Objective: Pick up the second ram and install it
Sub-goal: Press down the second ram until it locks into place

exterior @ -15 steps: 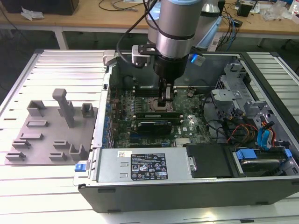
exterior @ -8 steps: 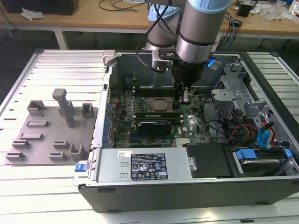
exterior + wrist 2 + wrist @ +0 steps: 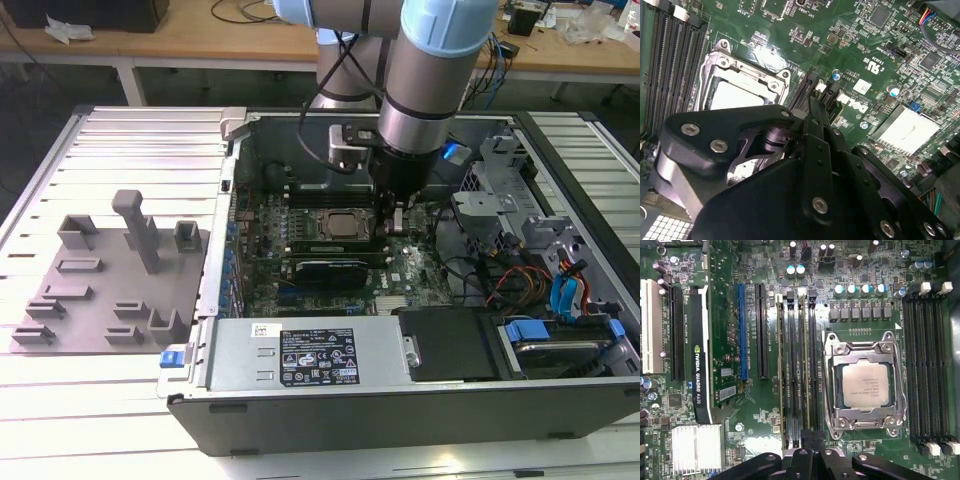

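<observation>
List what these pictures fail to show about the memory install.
- First wrist view: the gripper covers the near end of the memory slots beside the processor socket.
- Exterior view: those slots look too small to tell whether the sticks in them are fully seated.
- Second wrist view: the gripper's body hides part of the socket and anything it may hold.

Matt black gripper [image 3: 812,150] above glossy green motherboard [image 3: 765,405], shiny metal socket frame [image 3: 832,385]
</observation>
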### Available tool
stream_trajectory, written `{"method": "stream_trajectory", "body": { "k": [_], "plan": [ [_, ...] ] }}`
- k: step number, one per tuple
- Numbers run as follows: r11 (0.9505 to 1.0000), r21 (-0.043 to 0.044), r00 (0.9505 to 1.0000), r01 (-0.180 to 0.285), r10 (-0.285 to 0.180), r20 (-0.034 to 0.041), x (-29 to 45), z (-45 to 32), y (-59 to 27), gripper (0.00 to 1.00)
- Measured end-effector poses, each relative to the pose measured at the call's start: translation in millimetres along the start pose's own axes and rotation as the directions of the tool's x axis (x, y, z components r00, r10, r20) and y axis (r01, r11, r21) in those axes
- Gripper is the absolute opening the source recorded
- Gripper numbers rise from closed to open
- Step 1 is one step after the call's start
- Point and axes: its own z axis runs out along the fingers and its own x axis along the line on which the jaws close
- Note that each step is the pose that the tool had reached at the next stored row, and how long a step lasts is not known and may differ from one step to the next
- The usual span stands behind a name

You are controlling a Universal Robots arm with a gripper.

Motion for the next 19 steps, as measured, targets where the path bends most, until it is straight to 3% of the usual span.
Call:
{"method": "stream_trajectory", "body": {
  "k": [2, 7, 9, 13, 14, 19],
  "plan": [
    [1.0, 0.0023, 1.0, 0.0, 0.0, -0.0014, 0.1, -10.2, 1.0, 0.08],
    [0.9999, 0.0132, 1.0, 0.0, 0.0, -0.0009, 1.9, -8.6, 42.0, 0.08],
    [0.9999, 0.0159, 1.0, 0.0, 0.0, -0.0009, 2.5, -7.8, 53.4, 0.08],
    [0.9998, 0.0212, 1.0, 0.0, 0.0, -0.0005, 4.3, -4.4, 91.1, 0.08],
    [0.9998, 0.0218, 1.0, 0.0, 0.0, -0.0003, 4.5, -2.9, 95.3, 0.08],
    [0.9998, 0.0217, 1.0, 0.0, 0.0, -0.0005, 4.8, 1.9, 98.8, 0.08]
  ]
}}
